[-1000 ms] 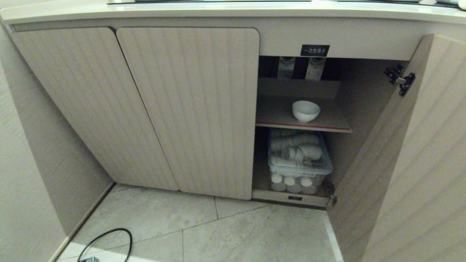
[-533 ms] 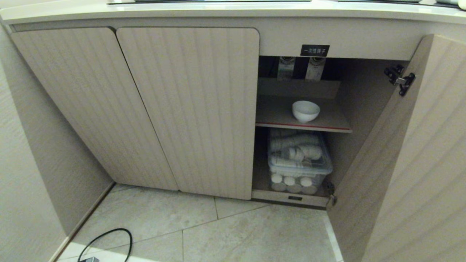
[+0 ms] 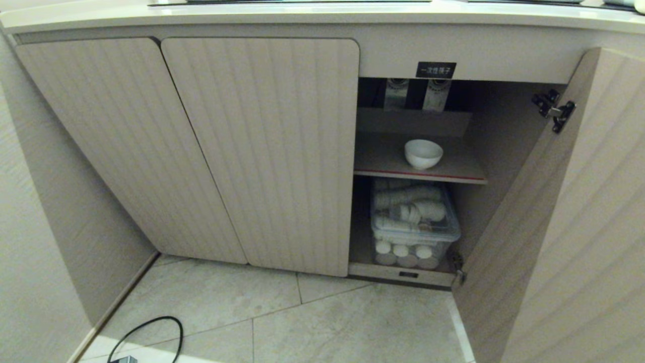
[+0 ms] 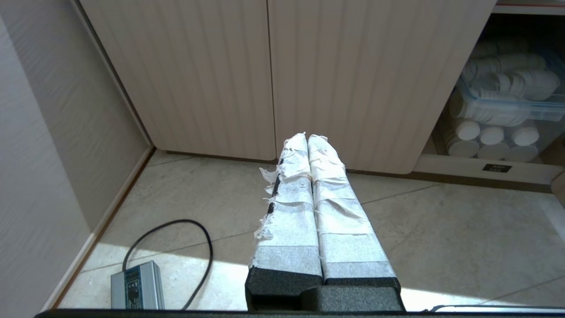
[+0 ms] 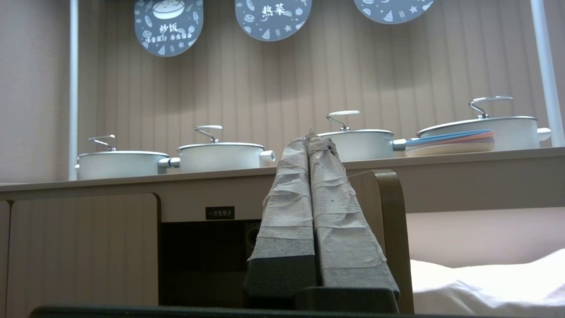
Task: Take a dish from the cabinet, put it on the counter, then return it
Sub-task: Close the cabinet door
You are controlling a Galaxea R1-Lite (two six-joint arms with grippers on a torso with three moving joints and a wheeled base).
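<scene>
1. Looking into the cabinet [image 3: 262,151], we find its right door [image 3: 564,227] swung open and the dish [image 3: 423,153] sitting upright on the upper, red-edged shelf [image 3: 383,159], toward the right half of that shelf and untouched.
2. We see neither arm from the head; each shows only in its own wrist camera.
3. Our right hand [image 5: 307,141] has its taped fingers pressed together, holding nothing. It points up toward the bench [image 5: 441,161] and the lidded pots [image 5: 220,155] standing on it, with the cabinet's dark opening below its tips, so the dish lies lower than its present aim; the dish itself is not visible from this wrist.
4. Our left hand [image 4: 306,139] is likewise closed and empty, low over the floor [image 4: 441,234], facing the cabinet's shut doors; the bin of cups [image 4: 503,115] under the dish's shelf lies off to one side.
5. We judge the right hand the better placed, since the opening is straight ahead of it. It needs to dip, spread its fingers, and enter level above the shelf; the bowl is round, so no grip axis matters.
</scene>
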